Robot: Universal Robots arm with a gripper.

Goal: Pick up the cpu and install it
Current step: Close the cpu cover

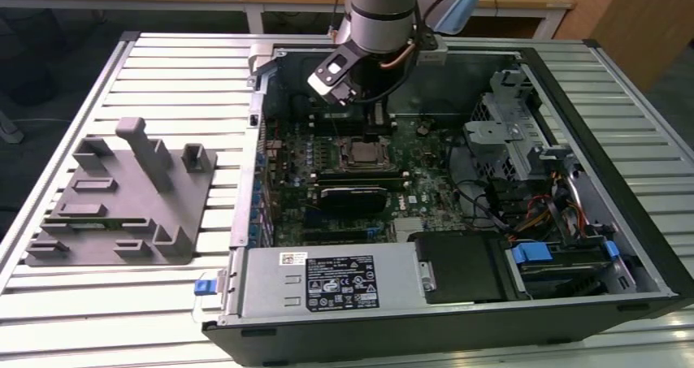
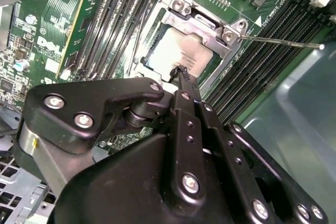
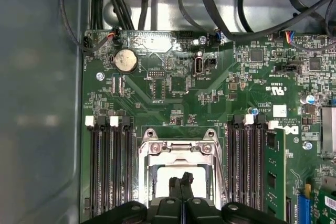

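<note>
The cpu lies flat in its socket on the green motherboard, its silver top showing through the metal socket frame. My gripper hangs just above the cpu's near edge with its two black fingers pressed together and nothing seen between them. In the first wrist view the fingertips sit over the pale cpu inside the frame. In the exterior view the arm reaches down into the open computer case, the gripper just behind the cpu. A thin socket lever sticks out sideways.
Black memory slots flank the socket, and a green memory stick stands in one. Cables run along the board's edge. A power supply and drive cage crowd the case. A grey fixture sits at the exterior view's left.
</note>
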